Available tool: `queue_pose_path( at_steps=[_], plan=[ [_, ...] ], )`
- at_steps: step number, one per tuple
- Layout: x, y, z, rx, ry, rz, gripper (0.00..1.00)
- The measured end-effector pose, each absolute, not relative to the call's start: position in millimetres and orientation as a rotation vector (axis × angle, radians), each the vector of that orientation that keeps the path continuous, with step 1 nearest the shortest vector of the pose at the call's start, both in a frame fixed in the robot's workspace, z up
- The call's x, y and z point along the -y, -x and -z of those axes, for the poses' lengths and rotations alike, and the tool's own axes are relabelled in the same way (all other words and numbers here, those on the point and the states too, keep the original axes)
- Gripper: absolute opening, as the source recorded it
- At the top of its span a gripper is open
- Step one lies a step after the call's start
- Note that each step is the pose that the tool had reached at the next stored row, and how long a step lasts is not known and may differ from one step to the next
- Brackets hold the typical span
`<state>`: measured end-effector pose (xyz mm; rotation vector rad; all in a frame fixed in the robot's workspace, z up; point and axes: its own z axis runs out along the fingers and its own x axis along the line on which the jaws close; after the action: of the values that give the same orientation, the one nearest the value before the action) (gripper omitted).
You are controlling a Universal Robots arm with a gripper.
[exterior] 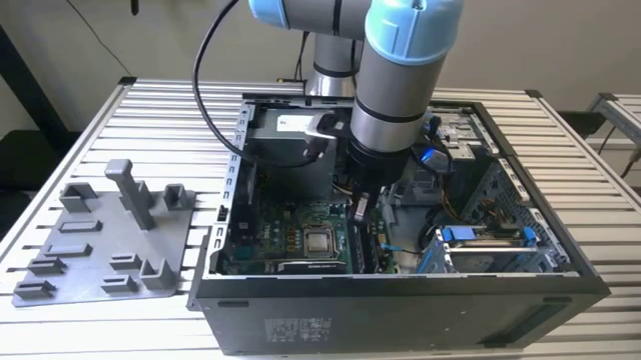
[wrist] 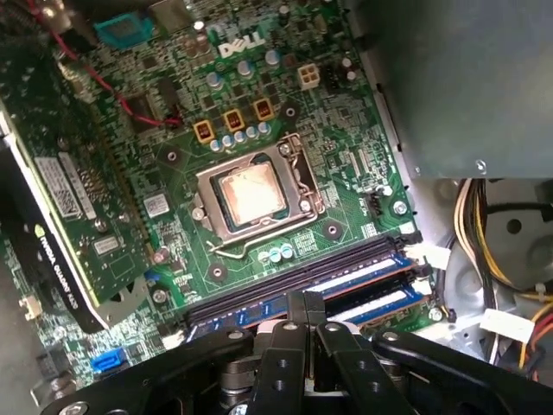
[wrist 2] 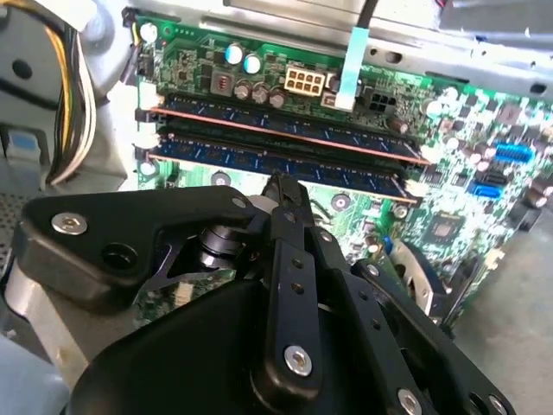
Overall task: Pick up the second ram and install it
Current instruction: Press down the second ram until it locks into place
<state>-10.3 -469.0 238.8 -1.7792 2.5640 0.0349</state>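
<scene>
We count two RAM sticks seated side by side in the motherboard (wrist 2: 449, 164) slots. The claw (wrist 2: 281, 186), fingers together, hovers just above the second ram (wrist 2: 276, 164), holding nothing.

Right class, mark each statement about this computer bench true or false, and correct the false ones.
1. The computer case lies open, with the arm reaching in. True.
2. The grey tray sits to the exterior view's right of the case. False: it sits to its left.
3. The second ram stands in a slot beside another memory stick. True.
4. A fan covers the processor socket. False: its metal top is bare.
5. The end effector is close above the second ram. True.
</scene>
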Motion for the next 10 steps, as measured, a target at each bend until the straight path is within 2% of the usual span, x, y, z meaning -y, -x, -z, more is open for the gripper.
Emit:
queue_pose_path(
  at_steps=[10],
  plan=[
    [469.0,10.6,-238.9,-2.419,1.966,-0.031,0.11]
  ],
)
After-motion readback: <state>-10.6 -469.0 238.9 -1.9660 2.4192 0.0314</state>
